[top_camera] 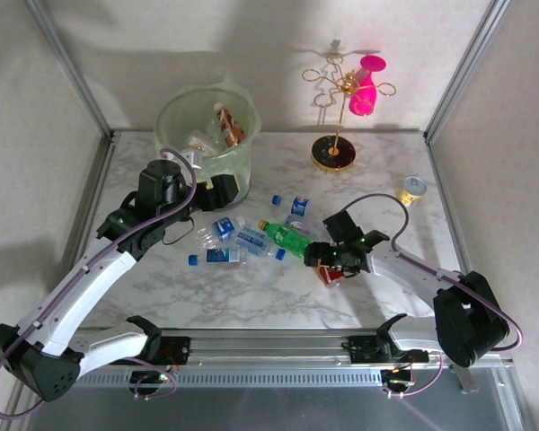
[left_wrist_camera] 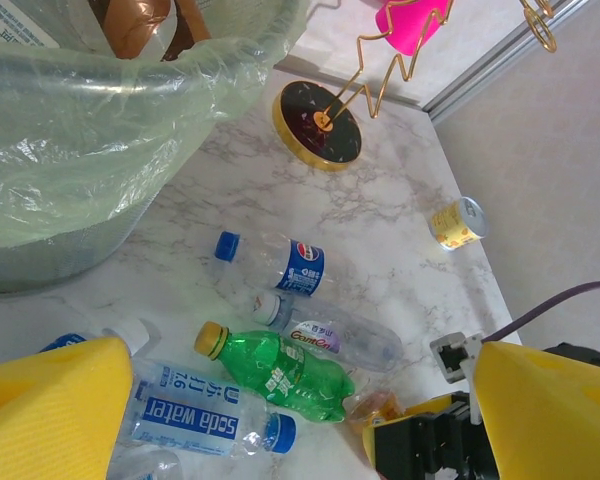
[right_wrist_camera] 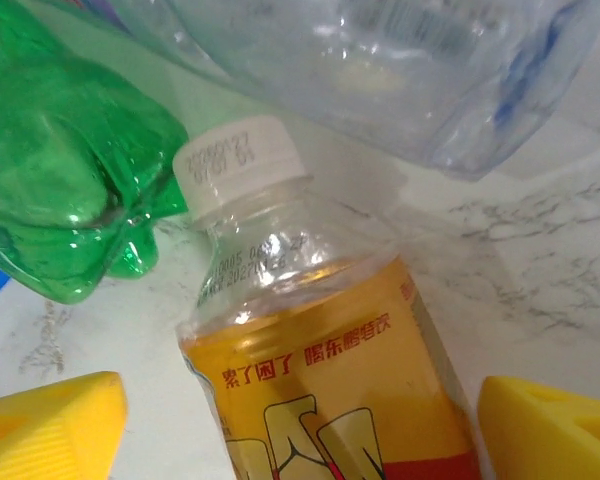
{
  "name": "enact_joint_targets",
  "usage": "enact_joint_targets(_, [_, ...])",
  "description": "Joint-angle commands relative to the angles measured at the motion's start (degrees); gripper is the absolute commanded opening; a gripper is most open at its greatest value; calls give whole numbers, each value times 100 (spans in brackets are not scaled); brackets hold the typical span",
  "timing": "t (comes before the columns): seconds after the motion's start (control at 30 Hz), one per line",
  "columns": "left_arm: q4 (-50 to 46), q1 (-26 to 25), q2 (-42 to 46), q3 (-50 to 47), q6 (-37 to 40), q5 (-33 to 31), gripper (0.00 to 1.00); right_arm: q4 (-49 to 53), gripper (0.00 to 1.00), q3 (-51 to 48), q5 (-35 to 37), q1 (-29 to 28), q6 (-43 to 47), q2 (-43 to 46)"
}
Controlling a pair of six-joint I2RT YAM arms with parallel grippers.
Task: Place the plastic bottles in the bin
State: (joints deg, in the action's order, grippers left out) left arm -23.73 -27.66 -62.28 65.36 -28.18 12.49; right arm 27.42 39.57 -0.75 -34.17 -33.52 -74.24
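Yellow-padded right gripper (right_wrist_camera: 300,440) open astride orange-label bottle (right_wrist_camera: 320,380), not touching; squeeze may squirt it into green bottle (right_wrist_camera: 70,170). Left gripper (left_wrist_camera: 300,420) wide, empty.

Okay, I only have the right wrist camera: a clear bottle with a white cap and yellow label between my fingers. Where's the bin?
Observer: The round translucent pale-green plastic bin stands at the far left of the marble-patterned table, past the loose bottles.
Operator: Anything in it yet?
Observer: Yes, a copper-brown plastic bottle lies inside.
Operator: Is the left gripper busy?
Observer: No, the left gripper hangs open and empty beside the bin.
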Motion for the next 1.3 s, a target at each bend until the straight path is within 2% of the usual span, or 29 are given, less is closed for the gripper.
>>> enact_joint_targets(0.0, [123,-29,-22,21,112,109,88,89,80,-161,495,-128,-327,-167])
enact_joint_targets(0.1, [116,-31,-31,10,110,124,88,70,66,-197,647,-215,-426,-288])
enact_joint_targets(0.3, [86,-29,5,-12,89,96,88,218,52,-91,943,-491,-503,-298])
enact_joint_targets(0.43, [92,-38,2,9,49,130,88,383,51,30,953,-537,-549,-114])
enact_joint_targets(0.6, [191,-49,39,63,-122,221,88,543,51,314,885,-924,-549,631])
enact_joint_targets(0.8, [526,-120,135,55,-426,590,88,10,51,554,485,-1231,-41,1793])
enact_joint_targets(0.93, [895,-219,112,-12,-701,840,88,-416,51,712,141,-1243,312,2160])
enact_joint_targets(1.07, [1618,-522,67,-257,-933,1240,82,-907,51,836,-372,-1271,535,2262])
enact_joint_targets(1.27, [1912,-1151,-289,-98,-689,1240,76,-1454,51,962,-758,-1575,673,2326])
